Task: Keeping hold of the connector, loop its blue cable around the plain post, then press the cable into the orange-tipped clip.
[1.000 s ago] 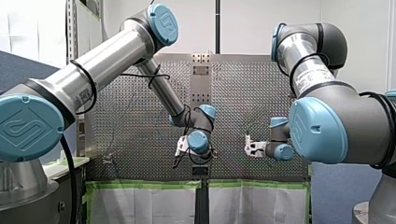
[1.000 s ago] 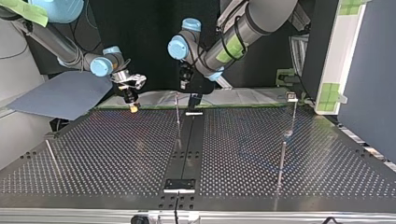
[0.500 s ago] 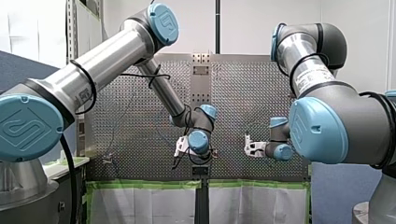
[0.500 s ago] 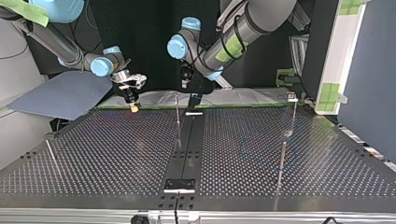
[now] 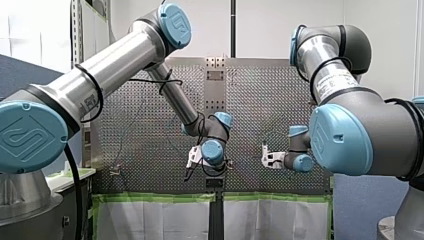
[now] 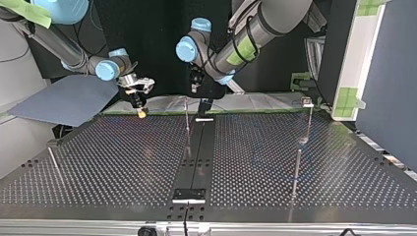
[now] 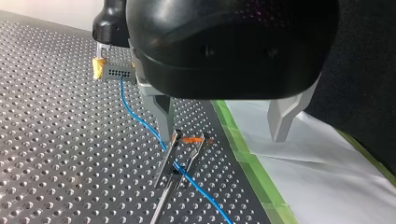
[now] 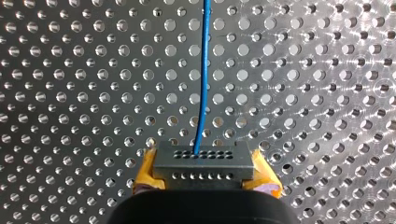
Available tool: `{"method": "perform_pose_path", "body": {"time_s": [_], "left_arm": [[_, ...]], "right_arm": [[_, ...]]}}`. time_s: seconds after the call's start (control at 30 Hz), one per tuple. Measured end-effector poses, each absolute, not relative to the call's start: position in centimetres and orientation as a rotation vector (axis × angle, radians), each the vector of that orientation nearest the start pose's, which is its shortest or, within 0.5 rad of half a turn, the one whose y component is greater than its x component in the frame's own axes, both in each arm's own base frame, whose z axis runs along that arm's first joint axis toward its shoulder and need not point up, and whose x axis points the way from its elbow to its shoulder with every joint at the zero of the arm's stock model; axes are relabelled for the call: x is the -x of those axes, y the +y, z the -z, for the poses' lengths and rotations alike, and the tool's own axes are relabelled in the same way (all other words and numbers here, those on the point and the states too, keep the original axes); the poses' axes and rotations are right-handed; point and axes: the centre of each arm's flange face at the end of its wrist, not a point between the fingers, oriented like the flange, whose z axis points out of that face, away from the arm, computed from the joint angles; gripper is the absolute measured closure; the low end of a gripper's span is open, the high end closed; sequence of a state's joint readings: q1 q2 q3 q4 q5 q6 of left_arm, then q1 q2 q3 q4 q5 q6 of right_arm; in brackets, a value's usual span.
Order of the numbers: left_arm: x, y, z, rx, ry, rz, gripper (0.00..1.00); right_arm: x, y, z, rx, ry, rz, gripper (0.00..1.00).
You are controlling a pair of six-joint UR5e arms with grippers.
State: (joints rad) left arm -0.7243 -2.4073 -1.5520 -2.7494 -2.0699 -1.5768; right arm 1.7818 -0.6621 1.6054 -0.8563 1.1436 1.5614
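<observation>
In the right wrist view my right gripper point(image 8: 203, 179) is shut on the grey connector point(image 8: 203, 162), with a yellow pad on each side of it. The blue cable point(image 8: 201, 84) runs straight ahead from the connector over the perforated table. In the left wrist view my left gripper point(image 7: 223, 136) hangs open just above the orange-tipped clip point(image 7: 190, 140), one metal finger point(image 7: 164, 116) beside it. The blue cable point(image 7: 140, 119) passes between the clip's prongs. Beyond it the connector point(image 7: 119, 73) sits in the other arm's gripper. In the top view my right gripper point(image 6: 140, 111) is at the left and my left gripper point(image 6: 197, 98) is near the middle.
Thin metal posts stand on the perforated table point(image 6: 123, 162): one point(image 6: 297, 167) at the top view's right, another point(image 6: 309, 115) behind it, a third point(image 6: 54, 164) at the left. A dark strip point(image 6: 196, 157) runs down the middle. Green tape point(image 7: 243, 149) edges the table beside white sheeting.
</observation>
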Motion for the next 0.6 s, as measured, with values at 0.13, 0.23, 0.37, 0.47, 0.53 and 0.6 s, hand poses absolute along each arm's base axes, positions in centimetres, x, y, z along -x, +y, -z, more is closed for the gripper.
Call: {"method": "perform_pose_path", "body": {"time_s": [0.13, 0.23, 0.37, 0.47, 0.53, 0.6], "left_arm": [[-40.9, -47.6, -3.4, -0.381, 1.905, -0.016, 0.00], [-40.5, -47.7, -3.5, -0.395, 1.910, -0.024, 0.00], [-39.2, -48.1, -4.1, -0.405, 1.899, -0.022, 0.00], [-37.7, -48.5, -5.0, -0.393, 1.876, -0.010, 0.00], [-36.5, -48.9, -5.8, -0.377, 1.859, 0.008, 0.00], [-35.1, -49.3, -6.5, -0.365, 1.843, 0.044, 0.00]], "right_arm": [[-30.6, -59.6, 0.1, -1.734, -0.901, -1.623, 1.00], [-30.6, -59.6, 0.1, -1.734, -0.901, -1.623, 1.00], [-30.6, -59.6, 0.2, -1.735, -0.902, -1.623, 1.00], [-30.6, -59.6, 0.2, -1.735, -0.900, -1.624, 1.00], [-30.6, -59.6, 0.2, -1.735, -0.898, -1.625, 1.00], [-30.7, -59.6, 0.2, -1.735, -0.896, -1.627, 1.00]]}}
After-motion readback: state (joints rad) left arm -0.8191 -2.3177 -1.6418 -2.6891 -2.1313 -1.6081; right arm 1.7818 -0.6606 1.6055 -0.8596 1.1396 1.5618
